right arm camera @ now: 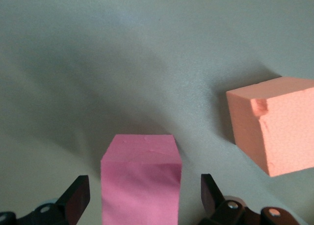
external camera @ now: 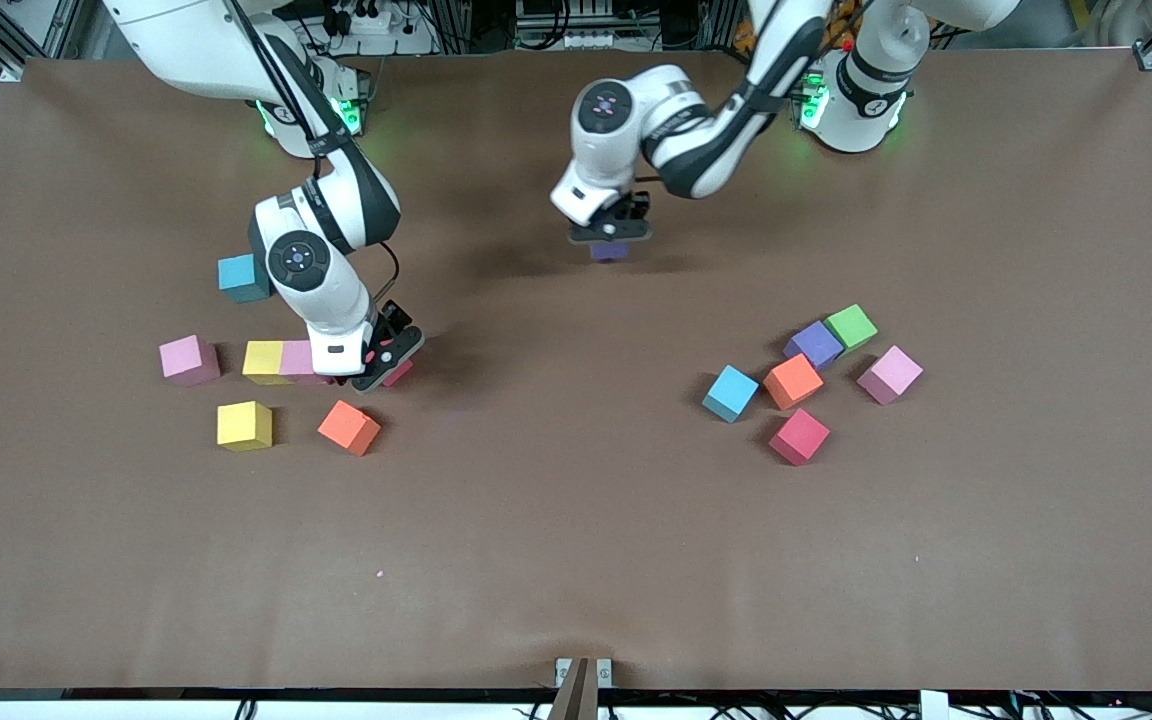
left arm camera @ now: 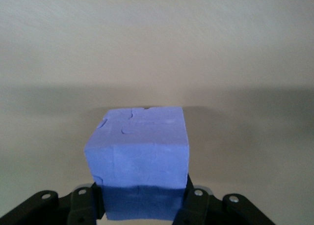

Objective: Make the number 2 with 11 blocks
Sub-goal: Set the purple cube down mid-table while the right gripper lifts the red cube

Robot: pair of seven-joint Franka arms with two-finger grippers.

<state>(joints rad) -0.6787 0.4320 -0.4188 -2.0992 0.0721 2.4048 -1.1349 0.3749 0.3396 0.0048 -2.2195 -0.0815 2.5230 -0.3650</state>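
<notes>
The left gripper point(external camera: 611, 240) is clamped on a small matte purple foam cube point(left arm camera: 139, 156), its black fingers point(left arm camera: 194, 205) pressed against two opposite faces, low over bare brown table point(external camera: 576, 520) at mid-width, toward the robots' bases; whether the cube touches the tabletop cannot be told. Out toward the left arm's end from this gripper, and nearer the front camera, lies a loose cluster: a green cube point(external camera: 851, 326) touching a second purple cube point(external camera: 814, 344), then an orange cube point(external camera: 793, 381), a light blue cube point(external camera: 730, 393), a pale pink cube point(external camera: 890, 374) and a red cube point(external camera: 799, 436). The right gripper point(external camera: 386, 362) stands with its jaws spread wide, straddling a deep pink cube point(right arm camera: 141, 183) without touching it. Just beside this gripper, a lighter pink cube point(external camera: 298, 362) and a yellow cube point(external camera: 263, 361) sit in a touching row, with another pale pink cube point(external camera: 189, 360) apart from them, farther toward the right arm's end. Nearer the camera than the gripper lie a second orange cube point(external camera: 349, 427) and a second yellow cube point(external camera: 244, 425). A teal-blue cube point(external camera: 242, 278) sits beside the right arm's wrist. No digit is formed yet.
</notes>
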